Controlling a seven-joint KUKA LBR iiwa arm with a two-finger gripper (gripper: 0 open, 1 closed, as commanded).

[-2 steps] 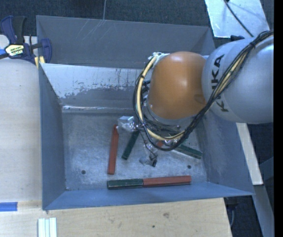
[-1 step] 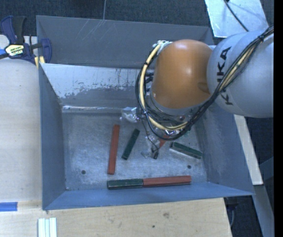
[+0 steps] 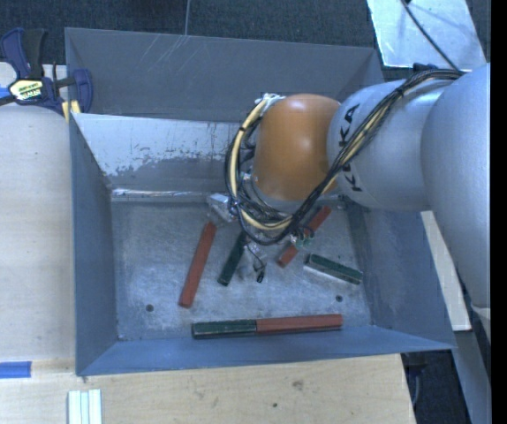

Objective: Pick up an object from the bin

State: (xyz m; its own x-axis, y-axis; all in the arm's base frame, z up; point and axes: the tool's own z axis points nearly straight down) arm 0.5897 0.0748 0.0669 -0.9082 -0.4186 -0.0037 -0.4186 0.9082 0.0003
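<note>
My gripper [image 3: 255, 261] hangs low over the middle of the bin floor, mostly hidden under the arm's wrist. Just left of it a short dark green stick [image 3: 230, 264] lies tilted, its upper end right beside the gripper. Right of the gripper lies a red-orange stick [image 3: 299, 241], its upper part hidden by the wrist. A longer red stick [image 3: 198, 264] lies slanted further to the left.
A dark green bar with a pale edge [image 3: 333, 269] lies at the right of the floor. Along the front wall rests a long stick, half green and half red [image 3: 267, 326]. The arm and its cables cover the bin's right rear part.
</note>
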